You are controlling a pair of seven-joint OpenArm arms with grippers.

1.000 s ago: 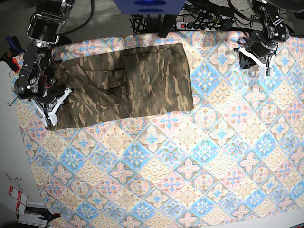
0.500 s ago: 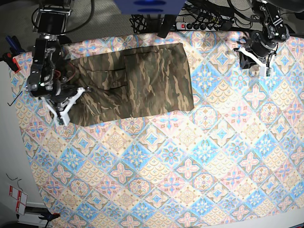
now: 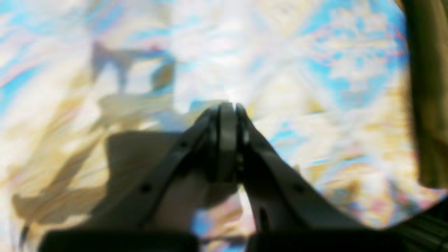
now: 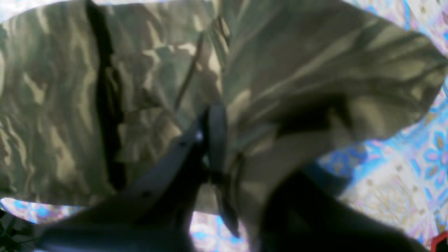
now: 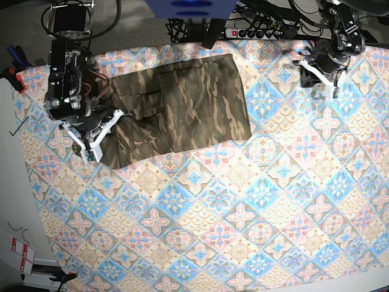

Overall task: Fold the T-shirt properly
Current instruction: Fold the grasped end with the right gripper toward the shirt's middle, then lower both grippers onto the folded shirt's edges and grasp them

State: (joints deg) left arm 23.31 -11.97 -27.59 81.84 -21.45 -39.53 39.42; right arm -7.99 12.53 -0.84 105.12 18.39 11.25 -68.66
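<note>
Patterned tablecloth [image 5: 243, 201] lies bare below the T-shirt [image 5: 182, 109], its left edge pinched by the right gripper [image 5: 91, 143]; left gripper [image 5: 322, 76] closed, empty.

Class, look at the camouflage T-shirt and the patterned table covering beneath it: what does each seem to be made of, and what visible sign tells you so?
T-shirt: looks like soft, matte woven or knitted cloth; it creases and drapes in folds where the right gripper pinches it.
Table covering: probably printed fabric, matte, lying flat with a repeating tile print; it may be coated, since the pictures leave that open.

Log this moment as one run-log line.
right gripper: shut on camouflage cloth T-shirt, edge lifted | left gripper: shut, empty, above pastel patterned tablecloth
</note>
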